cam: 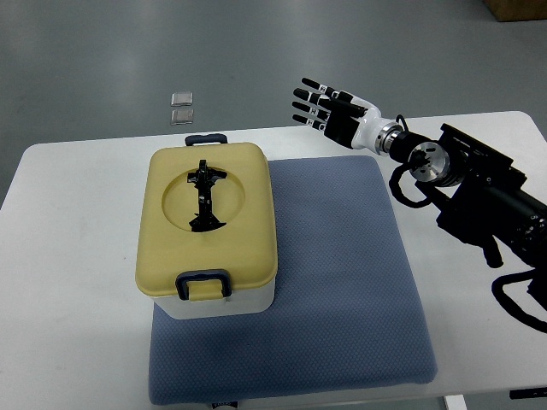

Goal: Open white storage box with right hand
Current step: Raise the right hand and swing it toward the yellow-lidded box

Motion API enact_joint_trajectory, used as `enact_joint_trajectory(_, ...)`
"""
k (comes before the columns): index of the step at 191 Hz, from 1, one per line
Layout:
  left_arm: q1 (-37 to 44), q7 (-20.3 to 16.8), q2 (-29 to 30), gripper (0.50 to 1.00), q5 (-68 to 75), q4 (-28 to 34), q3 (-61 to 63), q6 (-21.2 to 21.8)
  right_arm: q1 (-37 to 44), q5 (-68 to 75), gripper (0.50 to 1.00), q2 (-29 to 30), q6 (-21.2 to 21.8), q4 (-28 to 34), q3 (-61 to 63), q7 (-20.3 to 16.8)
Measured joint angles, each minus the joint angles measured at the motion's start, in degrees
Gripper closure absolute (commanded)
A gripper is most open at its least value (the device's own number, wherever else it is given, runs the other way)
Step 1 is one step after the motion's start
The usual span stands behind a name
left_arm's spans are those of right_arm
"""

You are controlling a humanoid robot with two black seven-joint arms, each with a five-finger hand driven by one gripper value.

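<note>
A white storage box (224, 301) with a pale yellow lid (207, 222) stands on the left part of a blue-grey mat (342, 273). The lid is down, with a black folding handle (203, 198) lying in its round recess and dark blue latches at the near (202, 284) and far (206, 138) ends. My right hand (329, 109) hovers above the table's far edge, up and to the right of the box, apart from it. Its fingers are spread and point left, holding nothing. The right arm (479, 184) comes in from the right edge.
The white table (68, 256) carries the mat and box. Two small grey squares (181, 107) lie on the floor beyond the table's far edge. A cardboard box corner (517, 8) shows at the top right.
</note>
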Motion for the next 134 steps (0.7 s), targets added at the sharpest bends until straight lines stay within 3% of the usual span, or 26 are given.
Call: enact_joint_trajectory(134, -0.2, 0.0, 0.0, 0.500, 0.0, 0.0, -0.1, -0.1, 0.3, -4.0, 0.566, -0.8, 2.6, 0.0, 3.4, 0.0)
